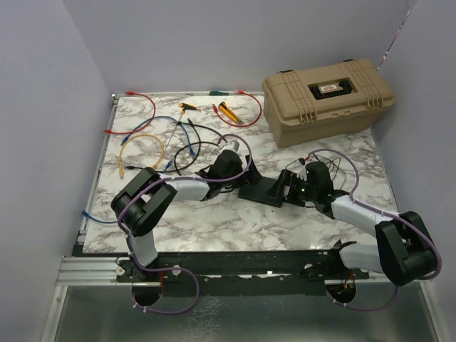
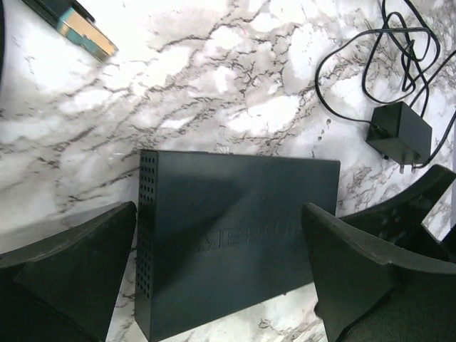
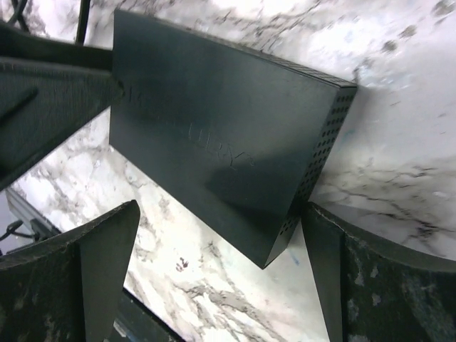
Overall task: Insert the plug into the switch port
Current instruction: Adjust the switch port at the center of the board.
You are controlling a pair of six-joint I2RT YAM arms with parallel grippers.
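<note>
- While both arms are reaching in over the white-and-grey marbled table (image 1: 214, 221), we are finding the flat matte dark-grey rectangular switch (image 1: 261, 191) lying flat near the table's middle. The black two-fingered left gripper (image 1: 239, 174) is at one end of it and the matching right gripper (image 1: 291, 187) at the other.
- We are keeping both claws spread as wide as they go, and neither is gripping anything. Each pair of fingers (image 2: 78, 271) is bracketing the switch rather than pinching it.
- We are judging that this bracketing is meant to steady or square the box so its ports face a reachable way. No plug is in hand yet, so the insertion itself is not yet begun.
- Looking from above, we are getting the layout only: the big tan hard plastic case (image 1: 328, 100) at the far right and the loose coloured patch cables (image 1: 142, 146) at the far left, well apart from the switch.
- Looking through the left wrist, we are picking up what the overhead view blurs: vent holes down one short side, faint lettering on the lid, a small black power adapter (image 2: 400, 132) with its thin black cord (image 2: 356, 57) near the box, and a shiny-tipped connector (image 2: 85, 32) that may be the plug.
- Looking through the right wrist, we are seeing the switch's other vented end between that claw's fingers (image 3: 85, 271).
- We are not seeing the port edge in either wrist view, so we cannot tell which way it faces.
</note>
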